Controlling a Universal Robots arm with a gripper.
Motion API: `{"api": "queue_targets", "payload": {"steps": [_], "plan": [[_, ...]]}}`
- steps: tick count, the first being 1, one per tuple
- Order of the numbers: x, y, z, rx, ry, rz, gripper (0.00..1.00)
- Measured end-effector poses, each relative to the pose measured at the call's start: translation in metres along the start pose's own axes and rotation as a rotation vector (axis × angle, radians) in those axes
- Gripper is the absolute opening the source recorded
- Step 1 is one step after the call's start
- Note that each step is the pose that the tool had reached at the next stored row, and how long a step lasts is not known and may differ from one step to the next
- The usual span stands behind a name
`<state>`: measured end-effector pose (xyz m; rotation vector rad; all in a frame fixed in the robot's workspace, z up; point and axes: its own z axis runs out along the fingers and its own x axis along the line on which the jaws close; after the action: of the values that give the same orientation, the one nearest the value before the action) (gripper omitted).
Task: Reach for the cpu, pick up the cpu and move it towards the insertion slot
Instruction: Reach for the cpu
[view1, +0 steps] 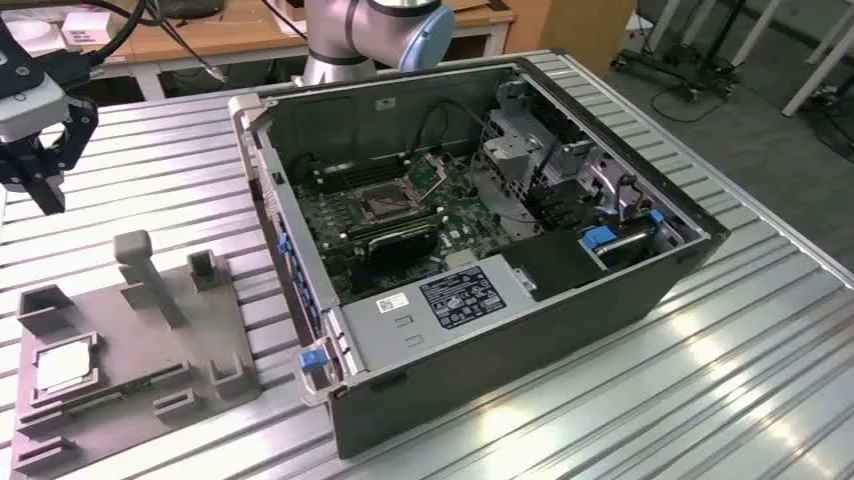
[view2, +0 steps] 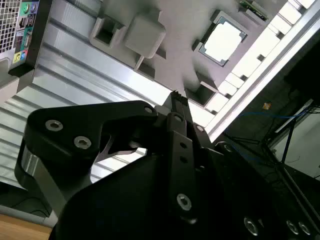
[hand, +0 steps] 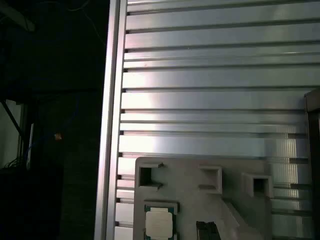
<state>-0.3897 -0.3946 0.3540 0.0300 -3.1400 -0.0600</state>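
Observation:
The cpu (view1: 62, 366) is a pale square chip lying flat in a recess of the grey fixture plate (view1: 134, 400) at the exterior view's lower left. It also shows in both wrist views, cpu (view2: 223, 41) and cpu (hand: 159, 223). My black gripper (view1: 50, 198) hangs above the ribbed table at the exterior view's far left, well apart from the chip and behind the plate. Its fingers meet at the tip, shut on nothing, gripper (view2: 176, 97). The insertion slot (view1: 380, 205) is a metal-framed socket on the green board inside the open computer case (view1: 534, 300).
The fixture plate carries upright grey posts (view1: 144, 270) and small pockets (hand: 209, 176) near the chip. A green strip (hand: 207, 230) lies beside the chip. The table's edge (hand: 112, 125) runs close to the plate. The arm's base (view1: 360, 35) stands behind the case.

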Motion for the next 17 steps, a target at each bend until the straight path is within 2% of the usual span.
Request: {"api": "queue_targets", "payload": {"steps": [14,17], "plan": [[0.0007,0.0000,0.0006,0.0000,-0.0002,0.000,0.11],[0.0048,0.0001,0.0005,0.0002,0.0000,0.000,0.11]]}}
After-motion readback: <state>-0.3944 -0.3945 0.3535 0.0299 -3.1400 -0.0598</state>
